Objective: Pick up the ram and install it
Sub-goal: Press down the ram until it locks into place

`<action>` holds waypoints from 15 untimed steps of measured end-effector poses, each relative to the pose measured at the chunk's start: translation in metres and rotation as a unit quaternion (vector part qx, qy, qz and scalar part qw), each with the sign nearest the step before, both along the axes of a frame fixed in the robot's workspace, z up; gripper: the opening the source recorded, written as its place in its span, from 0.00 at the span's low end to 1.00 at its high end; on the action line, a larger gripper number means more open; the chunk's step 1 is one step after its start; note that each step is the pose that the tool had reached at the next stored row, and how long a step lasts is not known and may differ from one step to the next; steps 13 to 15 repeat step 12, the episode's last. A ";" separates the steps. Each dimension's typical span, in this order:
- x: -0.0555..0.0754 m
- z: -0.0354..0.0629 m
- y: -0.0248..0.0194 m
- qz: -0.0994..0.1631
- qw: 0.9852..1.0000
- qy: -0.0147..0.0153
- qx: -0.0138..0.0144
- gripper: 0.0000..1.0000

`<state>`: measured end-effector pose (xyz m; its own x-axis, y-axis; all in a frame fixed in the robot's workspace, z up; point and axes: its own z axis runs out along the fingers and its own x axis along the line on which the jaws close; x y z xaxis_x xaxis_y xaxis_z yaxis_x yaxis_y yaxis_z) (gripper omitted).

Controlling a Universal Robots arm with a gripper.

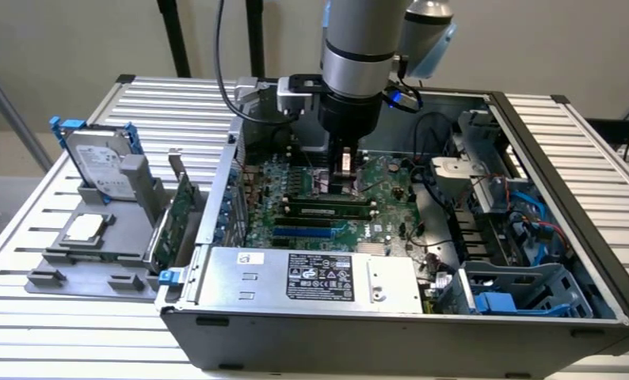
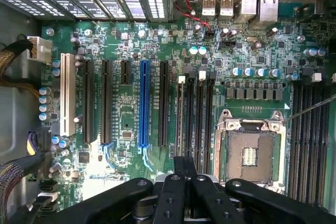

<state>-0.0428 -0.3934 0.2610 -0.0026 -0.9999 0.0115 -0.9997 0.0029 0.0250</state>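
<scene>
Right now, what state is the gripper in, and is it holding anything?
Gripper: shut, fingers together above the motherboard inside the open case; nothing visible between them.

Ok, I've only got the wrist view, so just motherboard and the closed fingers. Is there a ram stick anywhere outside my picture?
Observer: Yes. A narrow green stick, the ram by its look, lies along the black slots between the processor socket and the blue slot, apart from the gripper.
Operator: What's outside the case?
Observer: On the exterior view's left, a grey holder carries a hard drive and a taller green card.
Operator: And the case itself?
Observer: It lies open on a slatted metal table, with the arm reaching down into it.
</scene>
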 end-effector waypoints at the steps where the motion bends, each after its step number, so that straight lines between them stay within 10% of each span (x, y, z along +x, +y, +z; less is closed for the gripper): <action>1: 0.000 0.0000 0.0000 0.000 1.000 0.000 0.000 0.11; 15: 0.000 0.0000 0.0000 0.000 1.000 0.000 0.000 0.11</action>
